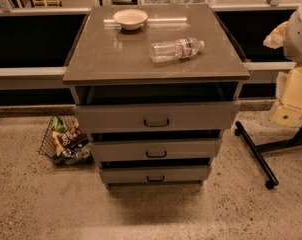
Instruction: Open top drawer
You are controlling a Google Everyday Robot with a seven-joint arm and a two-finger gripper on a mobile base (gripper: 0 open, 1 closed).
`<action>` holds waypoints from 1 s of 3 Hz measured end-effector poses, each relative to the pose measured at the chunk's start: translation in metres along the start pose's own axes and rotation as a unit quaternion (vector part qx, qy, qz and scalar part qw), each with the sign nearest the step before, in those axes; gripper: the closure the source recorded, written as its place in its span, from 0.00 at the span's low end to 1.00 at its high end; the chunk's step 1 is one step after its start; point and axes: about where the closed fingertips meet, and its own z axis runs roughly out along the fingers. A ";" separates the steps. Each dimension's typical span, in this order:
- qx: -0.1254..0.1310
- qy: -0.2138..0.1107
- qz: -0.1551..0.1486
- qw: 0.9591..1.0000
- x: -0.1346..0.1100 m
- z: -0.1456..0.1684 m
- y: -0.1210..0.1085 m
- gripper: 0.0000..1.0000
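Interior of the top drawer (116,117) lies hidden beneath the cabinet top (116,59); the gripper (277,35), cut off at the right edge, cannot be judged wide or narrow.

My single camera looks down from above at the front of the bench (116,59), fairly near; the tool (277,35) sits at the right edge.

Arm (300,31) cut off by right edge, end effector partly out of frame; top drawer (156,116) interior shadowed.
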 end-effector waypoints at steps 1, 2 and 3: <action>0.000 0.000 0.000 1.000 0.000 0.000 0.000 0.00; 0.001 -0.011 -0.010 1.000 -0.001 0.024 0.001 0.00; -0.012 -0.054 -0.027 0.998 -0.011 0.074 0.008 0.00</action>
